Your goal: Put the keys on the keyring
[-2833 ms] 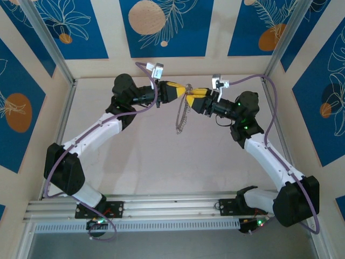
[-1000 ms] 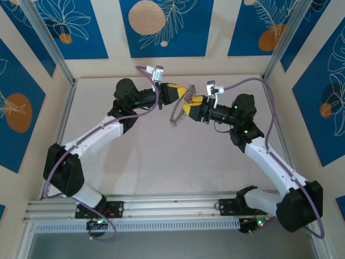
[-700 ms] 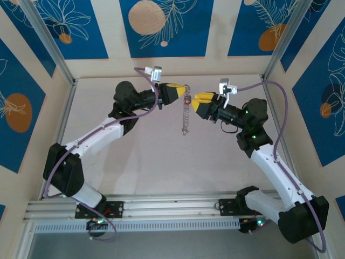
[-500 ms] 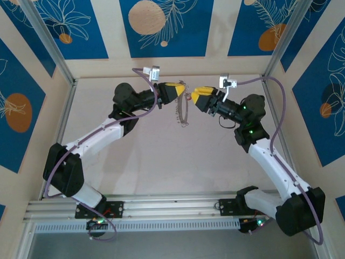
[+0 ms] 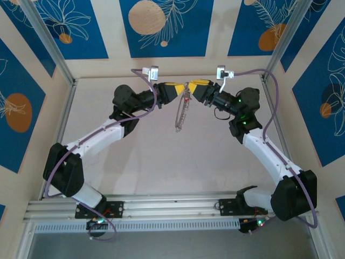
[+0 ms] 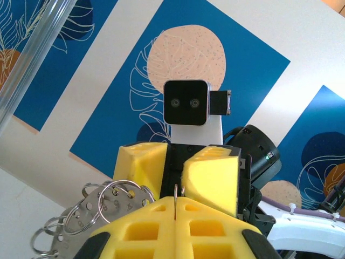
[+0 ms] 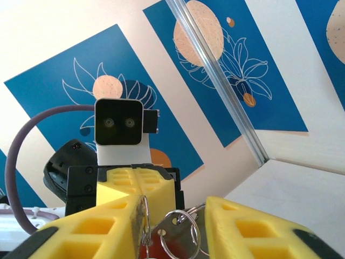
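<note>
While left pincer (image 6: 176, 200) clamps shut on keyring (image 5: 181, 113), right wrist shows right pincer (image 7: 175, 216) parted, red key (image 7: 154, 247) between

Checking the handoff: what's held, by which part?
Left gripper is shut on the keyring, at its top edge; the rest hangs below. Right gripper jaws straddle the small rings, apart; no grip visible.

Left gripper (image 5: 180, 89) and right gripper (image 5: 194, 86) tip to tip over the far table (image 5: 161, 162), keyring (image 5: 182, 114) just beneath.
</note>
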Tool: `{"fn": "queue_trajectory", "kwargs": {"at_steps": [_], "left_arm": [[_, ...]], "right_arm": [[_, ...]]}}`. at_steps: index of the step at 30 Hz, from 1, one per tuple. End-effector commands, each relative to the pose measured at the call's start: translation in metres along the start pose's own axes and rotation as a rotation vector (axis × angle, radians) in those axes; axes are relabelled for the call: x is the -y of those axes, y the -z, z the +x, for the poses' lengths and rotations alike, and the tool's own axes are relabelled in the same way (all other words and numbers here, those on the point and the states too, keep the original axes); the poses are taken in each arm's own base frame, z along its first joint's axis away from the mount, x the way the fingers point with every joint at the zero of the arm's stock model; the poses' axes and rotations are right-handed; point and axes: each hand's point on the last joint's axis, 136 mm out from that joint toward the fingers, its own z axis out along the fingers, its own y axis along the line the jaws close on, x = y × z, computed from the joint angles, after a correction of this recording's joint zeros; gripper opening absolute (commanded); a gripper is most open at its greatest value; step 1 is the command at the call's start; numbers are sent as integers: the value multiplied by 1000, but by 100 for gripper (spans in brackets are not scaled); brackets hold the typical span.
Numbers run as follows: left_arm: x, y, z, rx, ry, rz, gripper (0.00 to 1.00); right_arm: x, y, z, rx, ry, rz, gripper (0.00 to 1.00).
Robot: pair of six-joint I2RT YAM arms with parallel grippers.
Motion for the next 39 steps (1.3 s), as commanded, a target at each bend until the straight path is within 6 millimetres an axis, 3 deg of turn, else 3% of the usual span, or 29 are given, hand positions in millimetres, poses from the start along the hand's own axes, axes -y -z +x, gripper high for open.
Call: {"fn": "queue_trajectory", "kwargs": {"at_steps": [1,6,11,21,39], "left_arm": [[25,1,-15,54,-58,56,0],[24,0,-15,51,-60,57,0],[23,0,-14,50,-58,55,0],[22,-1,-13,47,-56,56,0],[25,-1,-15,47,-61,62,0]], "right_arm": [[-17,-3,-12,30,34,-47,32],[-17,-1,-7,24,35,-46,27],[-20,2,-4,27,41,-43,35],[-26,9,-4,31,57,-37,35],[-20,-2,5,6,38,-43,33]]}}
